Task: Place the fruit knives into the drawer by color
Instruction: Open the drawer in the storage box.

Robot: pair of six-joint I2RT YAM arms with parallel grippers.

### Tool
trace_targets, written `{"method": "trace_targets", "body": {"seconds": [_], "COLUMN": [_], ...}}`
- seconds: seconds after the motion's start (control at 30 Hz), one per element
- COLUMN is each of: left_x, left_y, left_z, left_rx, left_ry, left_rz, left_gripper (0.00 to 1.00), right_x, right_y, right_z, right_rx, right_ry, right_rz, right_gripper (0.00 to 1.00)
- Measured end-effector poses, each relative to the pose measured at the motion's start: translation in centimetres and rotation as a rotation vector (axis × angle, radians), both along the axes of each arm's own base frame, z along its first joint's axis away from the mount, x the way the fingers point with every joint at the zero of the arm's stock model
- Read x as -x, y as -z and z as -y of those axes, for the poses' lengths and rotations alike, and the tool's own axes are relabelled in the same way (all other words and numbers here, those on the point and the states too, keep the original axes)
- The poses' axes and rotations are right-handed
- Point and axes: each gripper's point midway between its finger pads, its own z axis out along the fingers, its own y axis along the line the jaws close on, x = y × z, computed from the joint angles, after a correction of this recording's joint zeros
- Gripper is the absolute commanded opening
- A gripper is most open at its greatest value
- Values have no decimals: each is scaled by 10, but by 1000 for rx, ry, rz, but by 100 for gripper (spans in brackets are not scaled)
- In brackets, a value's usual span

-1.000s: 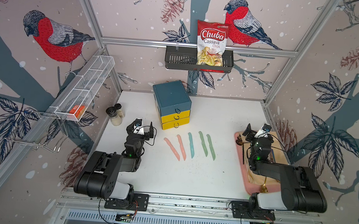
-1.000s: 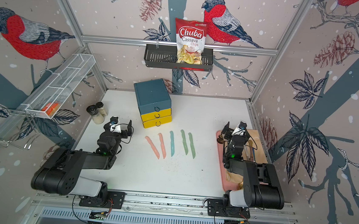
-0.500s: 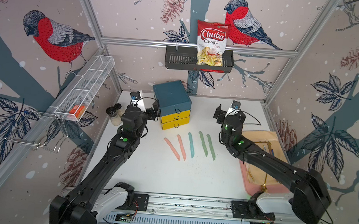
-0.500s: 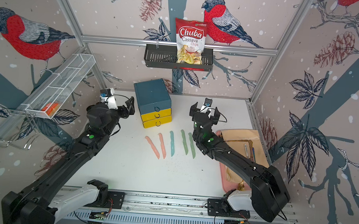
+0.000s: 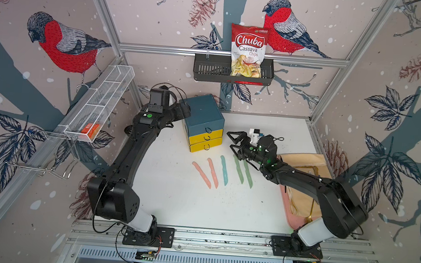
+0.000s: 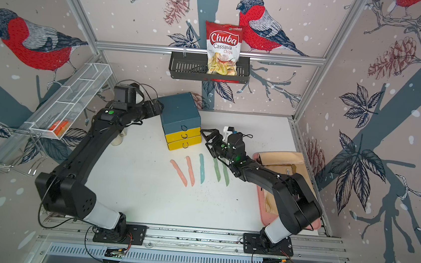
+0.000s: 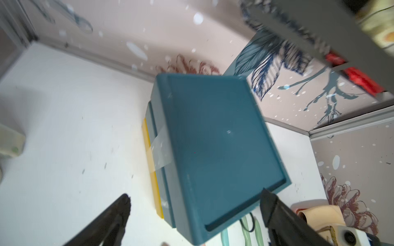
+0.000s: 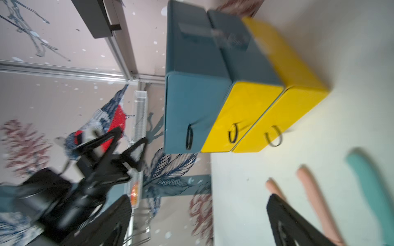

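Right wrist view, unlike left, shows the drawer [image 8: 187,112] front-on (left pincer [image 7: 195,194], right pincer [image 5: 230,140] gape empty).

- Both top views: from high at the front, angled down over the whole table [image 5: 172,199]; nearly identical coverage.
- Left wrist view: close above the drawer [image 7: 213,149], seeing its top.
- Right wrist view: near, rolled sideways, facing the drawer fronts.
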Motion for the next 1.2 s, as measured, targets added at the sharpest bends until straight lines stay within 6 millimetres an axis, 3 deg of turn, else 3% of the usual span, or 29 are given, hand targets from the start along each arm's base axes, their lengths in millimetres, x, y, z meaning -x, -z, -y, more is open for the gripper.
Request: {"method": "trace_targets", "body": {"seconds": [0.13,0.27,0.43,0.57,0.83,1.2], "left_x": [-4,-3,-6,-9,-15,-21], "left_y": [34,57,63,63,64,66], "left_z": [14,19,24,27,30,30], "left_rx": [121,201,243,269,281,278], "left_ry": [75,97,127,137,152,158], "left_rz": [-119,-196,-210,-209,-205,-207], "left_gripper": [90,82,73,72,73,74], "right_x": [3,1,-5,-12,-32,-45], "right_y": [-16,-23,-26,-26,-3,19], "right_z": [-30,-50,-60,-64,-70,-87], "right_rx": [-185,-288,-345,-349,-321,-308], "right_ry": [-100,-156,-180,-181,-166,-186], "right_rz": [-42,-72,-90,-84,-120,-166], "right_gripper": [100,85,75,66,55,22]}}
